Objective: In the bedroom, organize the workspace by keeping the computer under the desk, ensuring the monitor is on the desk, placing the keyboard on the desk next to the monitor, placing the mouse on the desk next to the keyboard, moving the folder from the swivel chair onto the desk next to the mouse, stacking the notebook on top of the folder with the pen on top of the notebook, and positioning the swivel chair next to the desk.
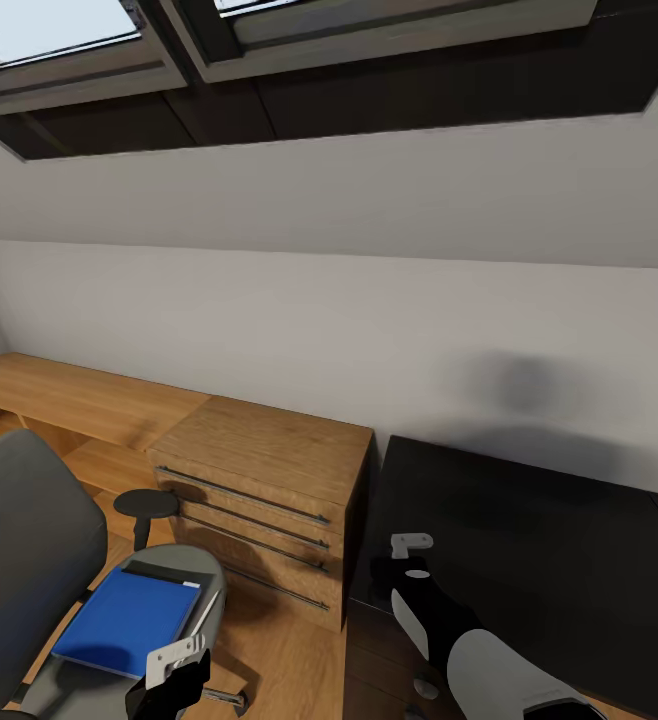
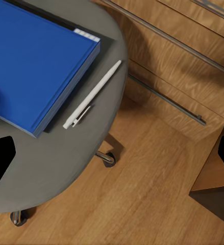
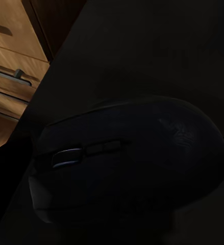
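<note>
The swivel chair (image 1: 29, 540) stands at the lower left, its grey seat (image 2: 50, 168) holding the blue folder (image 1: 124, 620) (image 2: 35, 61). A white pen (image 1: 204, 612) (image 2: 91, 94) lies on the seat beside the folder's edge. My left gripper (image 1: 174, 665) (image 2: 114, 153) hovers open just above the seat's front, apart from both. At the black desk's (image 1: 529, 530) near left corner, my right gripper (image 1: 409, 560) is open over the black mouse (image 3: 127, 163). The monitor, keyboard, computer and notebook are out of view.
A light-wood drawer cabinet (image 1: 259, 500) (image 2: 183, 61) stands between the chair and the desk, with a low wooden bench (image 1: 69, 395) running left along the white wall. The chair's castors (image 2: 106, 158) rest on the wood floor. A black armrest (image 1: 147, 503) rises behind the seat.
</note>
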Motion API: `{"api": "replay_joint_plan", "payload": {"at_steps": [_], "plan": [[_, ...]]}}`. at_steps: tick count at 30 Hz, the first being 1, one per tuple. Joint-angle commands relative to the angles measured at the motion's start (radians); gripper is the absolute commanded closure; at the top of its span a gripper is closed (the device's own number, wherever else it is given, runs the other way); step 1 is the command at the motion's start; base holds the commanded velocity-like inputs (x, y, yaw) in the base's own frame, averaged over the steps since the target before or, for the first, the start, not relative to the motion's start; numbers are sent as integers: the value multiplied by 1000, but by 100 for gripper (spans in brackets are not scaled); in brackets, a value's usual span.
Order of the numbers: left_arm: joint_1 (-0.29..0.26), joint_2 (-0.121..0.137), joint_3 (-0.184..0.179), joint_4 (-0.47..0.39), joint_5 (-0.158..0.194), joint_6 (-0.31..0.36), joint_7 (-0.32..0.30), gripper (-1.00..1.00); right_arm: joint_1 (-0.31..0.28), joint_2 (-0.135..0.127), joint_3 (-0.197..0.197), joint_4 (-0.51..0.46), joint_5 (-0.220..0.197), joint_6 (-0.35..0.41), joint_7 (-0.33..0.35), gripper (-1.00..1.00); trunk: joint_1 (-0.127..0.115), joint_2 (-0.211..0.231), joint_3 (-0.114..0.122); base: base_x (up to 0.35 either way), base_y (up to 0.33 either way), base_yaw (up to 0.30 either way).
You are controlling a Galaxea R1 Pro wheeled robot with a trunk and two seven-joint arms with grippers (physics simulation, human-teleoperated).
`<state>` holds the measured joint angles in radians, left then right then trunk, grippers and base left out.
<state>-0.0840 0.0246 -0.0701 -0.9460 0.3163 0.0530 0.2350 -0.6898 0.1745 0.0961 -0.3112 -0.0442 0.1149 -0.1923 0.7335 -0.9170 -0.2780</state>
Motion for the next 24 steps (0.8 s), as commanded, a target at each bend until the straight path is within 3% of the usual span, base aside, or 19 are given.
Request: {"api": "replay_joint_plan", "payload": {"at_steps": [1, 24], "plan": [[0, 2, -5, -2, 7, 4, 9, -100, 0, 0, 7, -2, -5, 6, -7, 100, 0, -1, -1, 0, 0, 0], [0, 2, -5, -2, 7, 4, 9, -100, 0, 0, 7, -3, -5, 6, -2, 100, 0, -1, -1, 0, 0, 0]]}}
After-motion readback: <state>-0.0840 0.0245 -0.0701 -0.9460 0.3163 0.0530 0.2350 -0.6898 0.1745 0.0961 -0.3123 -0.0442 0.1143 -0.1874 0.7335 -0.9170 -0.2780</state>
